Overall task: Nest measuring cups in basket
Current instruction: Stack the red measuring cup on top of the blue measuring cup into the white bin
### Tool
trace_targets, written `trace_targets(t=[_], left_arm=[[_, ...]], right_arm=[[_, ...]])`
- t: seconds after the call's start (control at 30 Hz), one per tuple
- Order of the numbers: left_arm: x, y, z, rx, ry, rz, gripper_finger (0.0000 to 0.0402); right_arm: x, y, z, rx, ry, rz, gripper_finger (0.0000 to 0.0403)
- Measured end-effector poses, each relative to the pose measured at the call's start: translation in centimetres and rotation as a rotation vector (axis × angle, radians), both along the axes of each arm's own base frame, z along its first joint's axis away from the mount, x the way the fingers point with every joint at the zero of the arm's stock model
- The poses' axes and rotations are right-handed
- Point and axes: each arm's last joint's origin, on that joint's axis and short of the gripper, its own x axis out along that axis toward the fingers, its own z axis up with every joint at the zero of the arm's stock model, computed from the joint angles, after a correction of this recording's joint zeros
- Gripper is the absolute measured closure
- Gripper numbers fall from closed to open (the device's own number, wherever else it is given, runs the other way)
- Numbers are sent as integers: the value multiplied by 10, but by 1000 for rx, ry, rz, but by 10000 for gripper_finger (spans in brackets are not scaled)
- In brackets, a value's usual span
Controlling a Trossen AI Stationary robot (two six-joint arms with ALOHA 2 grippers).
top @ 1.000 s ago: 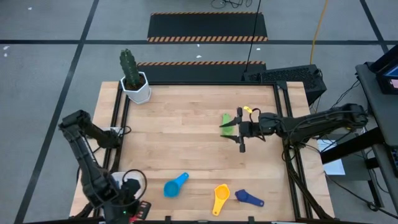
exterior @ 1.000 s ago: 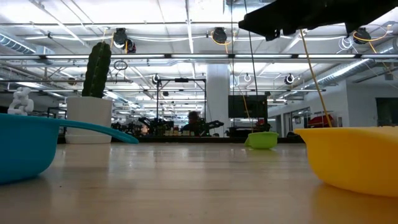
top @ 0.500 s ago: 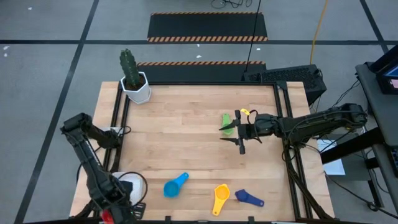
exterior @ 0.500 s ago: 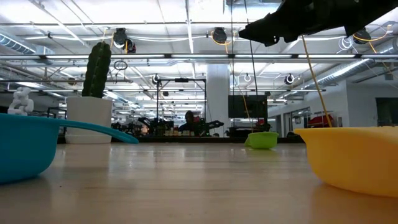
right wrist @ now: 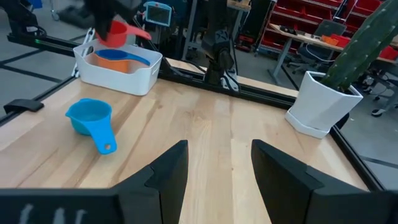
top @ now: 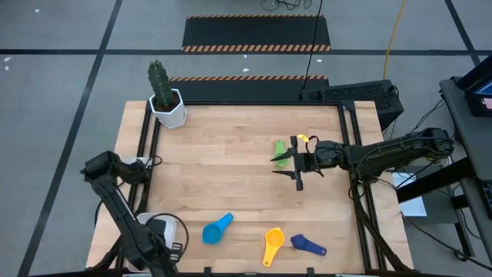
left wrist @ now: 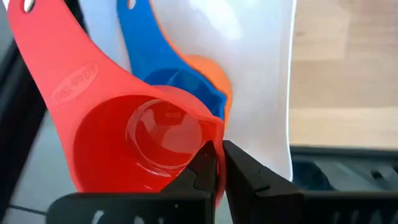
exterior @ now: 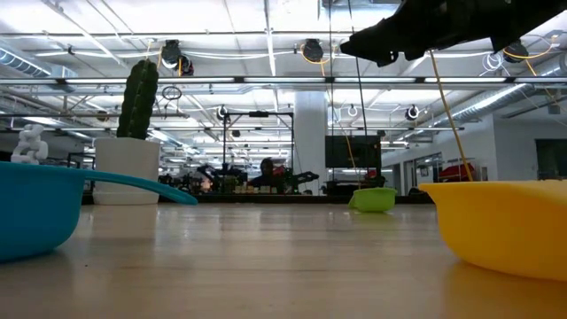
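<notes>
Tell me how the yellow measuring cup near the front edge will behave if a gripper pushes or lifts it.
The yellow measuring cup looks like thin moulded plastic, so probably light and stiff. Its rounded bowl, seen in the low view, sits on a small base, so a sideways push would likely slide or spin it. The handle may tilt it if gripped there.

Wooden table [top: 231, 177] bears cups, basket [right wrist: 127, 78], cactus pot [top: 167, 108].

Even, bright overhead light falls on the wooden table [top: 231, 177], with soft, short shadows. In the low view, ceiling lamps glare and the near yellow cup [exterior: 505, 221] is blurred. The left wrist view is washed out at the white basket [left wrist: 261, 62].
</notes>
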Motion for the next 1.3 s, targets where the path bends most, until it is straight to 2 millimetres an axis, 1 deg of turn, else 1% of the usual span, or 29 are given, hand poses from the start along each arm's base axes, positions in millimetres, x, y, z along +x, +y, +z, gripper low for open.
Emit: trace_targets(t=[0.13,0.3,0.47,0.6,0.73,0.97,1.03,1.1,1.3], left_arm=[[4,-9,-21,32,34,-32,380],[4,-17,-35,57,52,-50,379],[-3,-21,-37,68,52,-75,379],[-6,-22,-37,97,15,-97,378],[-4,-22,-39,140,-58,-146,377],[-2,-22,-42,133,-58,-203,376],[-2,-21,-42,133,-58,-202,368],[-2,-21,-42,134,-57,-203,352],[1,-19,-42,141,-53,-171,283]], right_arm=[[0,0,0,13,0,-2,232],[0,0,0,14,0,-1,232],[0,0,0,14,-1,-1,232],[0,1,0,14,-1,0,232],[0,1,0,14,-2,0,232],[0,1,0,14,-3,0,232],[0,1,0,14,-3,0,232],[0,1,0,14,-3,0,232],[0,1,0,14,-3,0,232]])
